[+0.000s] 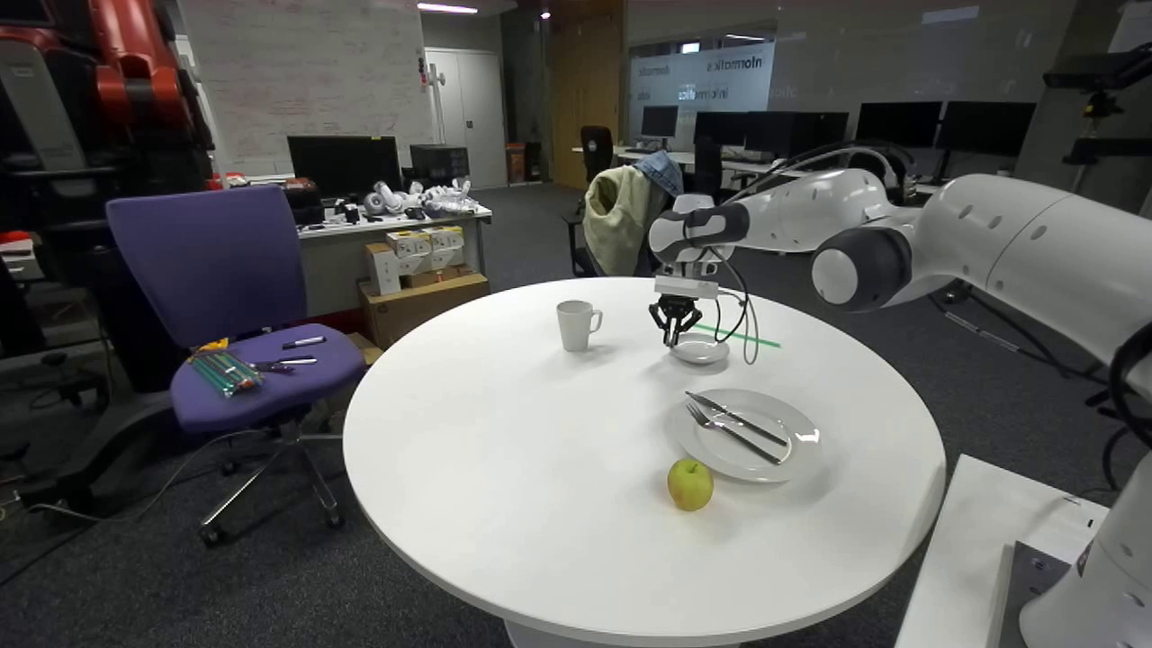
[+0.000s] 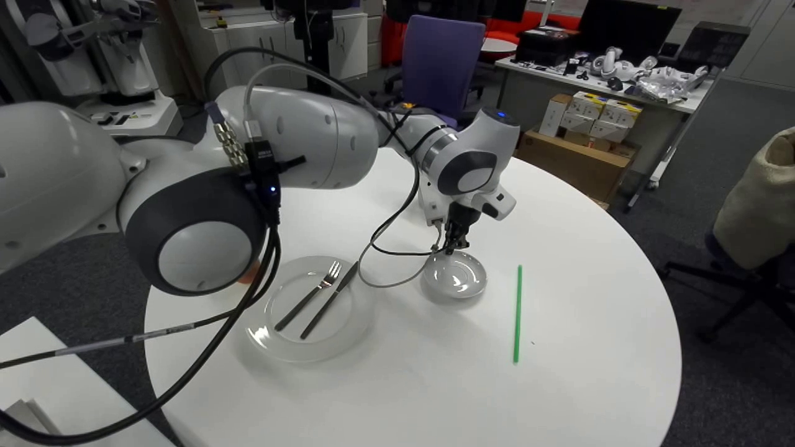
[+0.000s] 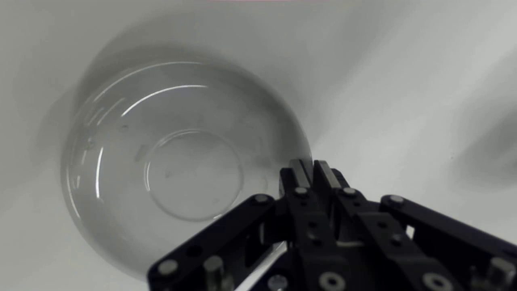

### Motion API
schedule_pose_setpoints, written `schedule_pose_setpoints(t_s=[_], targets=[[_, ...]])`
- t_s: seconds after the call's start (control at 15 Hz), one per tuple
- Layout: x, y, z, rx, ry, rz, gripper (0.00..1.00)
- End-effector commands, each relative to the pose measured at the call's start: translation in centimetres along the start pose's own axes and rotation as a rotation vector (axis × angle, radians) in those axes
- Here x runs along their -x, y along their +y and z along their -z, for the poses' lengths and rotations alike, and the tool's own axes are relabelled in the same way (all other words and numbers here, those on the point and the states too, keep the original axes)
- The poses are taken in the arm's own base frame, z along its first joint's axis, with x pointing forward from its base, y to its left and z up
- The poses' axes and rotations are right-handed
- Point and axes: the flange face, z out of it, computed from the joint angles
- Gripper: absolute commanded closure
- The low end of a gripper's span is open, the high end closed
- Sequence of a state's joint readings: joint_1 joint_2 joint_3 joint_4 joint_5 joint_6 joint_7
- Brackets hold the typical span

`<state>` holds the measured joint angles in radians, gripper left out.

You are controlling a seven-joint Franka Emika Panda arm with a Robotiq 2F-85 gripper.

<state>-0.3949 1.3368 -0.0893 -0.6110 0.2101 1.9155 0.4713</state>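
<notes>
Pinching the dish [image 3: 190, 173] by its rim, the gripper [image 3: 309, 163] is clenched right of centre in the wrist view; the dish, filling the left, looks light, stiff, slick and breakable, best held at that edge

Jaws at rim of small dish [image 2: 456, 274]

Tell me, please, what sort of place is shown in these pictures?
Probably a robotics lab with office-like furnishing: there is a white robot arm, a second, red-and-black robot behind a purple chair, and several computer monitors.
</notes>
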Motion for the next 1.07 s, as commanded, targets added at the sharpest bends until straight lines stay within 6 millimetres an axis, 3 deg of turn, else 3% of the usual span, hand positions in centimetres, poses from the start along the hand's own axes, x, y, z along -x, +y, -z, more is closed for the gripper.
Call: schedule_pose_setpoints(t_s=[0.0, 0.8, 0.87, 1.0], targets=[[0.03, 0.05, 0.00, -0.001, -0.004, 0.002, 0.89], [0.16, 0.06, 0.02, -0.001, -0.012, 0.003, 0.89], [0.10, 0.06, -0.02, -0.003, -0.006, -0.001, 0.97], [-0.14, 0.18, -0.08, -0.006, 0.011, -0.014, 0.97]])
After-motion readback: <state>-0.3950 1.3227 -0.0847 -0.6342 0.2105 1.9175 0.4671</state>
